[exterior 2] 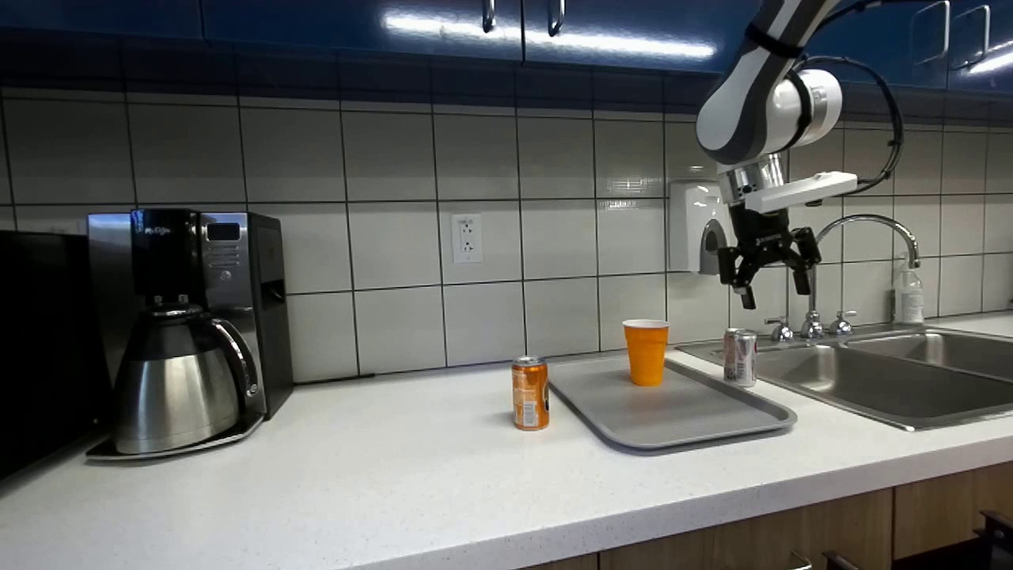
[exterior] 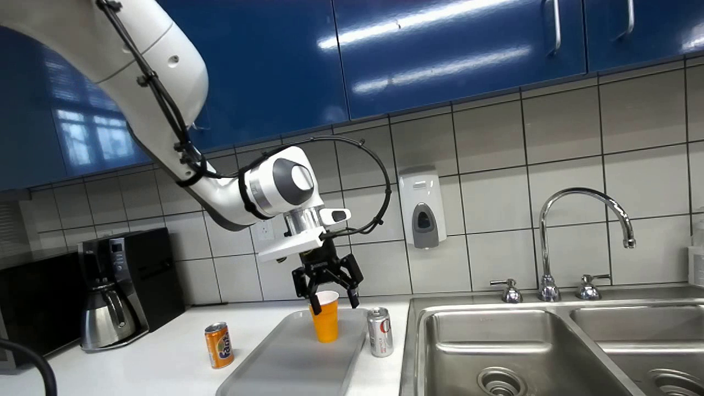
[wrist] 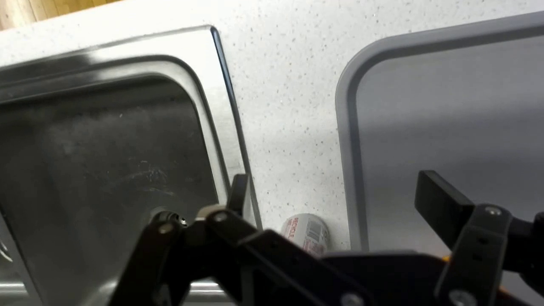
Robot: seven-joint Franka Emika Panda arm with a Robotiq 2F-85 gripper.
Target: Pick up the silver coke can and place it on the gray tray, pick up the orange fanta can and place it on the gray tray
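The silver coke can (exterior: 380,333) stands upright on the counter between the tray and the sink; it also shows in an exterior view (exterior 2: 742,360) and partly behind the gripper in the wrist view (wrist: 307,230). The orange fanta can (exterior: 219,345) stands upright on the far side of the tray from the silver can, also in an exterior view (exterior 2: 530,393); it is out of the wrist view. The gray tray (exterior: 280,360) lies flat between the cans (exterior 2: 684,419) (wrist: 429,110). My gripper (exterior: 335,304) is open and empty, above the silver can and tray edge (exterior 2: 779,294) (wrist: 333,191).
An orange cup (exterior: 325,324) stands on the tray, also in an exterior view (exterior 2: 646,356). A steel sink (exterior: 495,352) with a tall faucet (exterior: 544,242) is beside the silver can. A coffee maker (exterior 2: 190,340) stands at the opposite end. Tiled wall and soap dispenser (exterior: 422,209) are behind.
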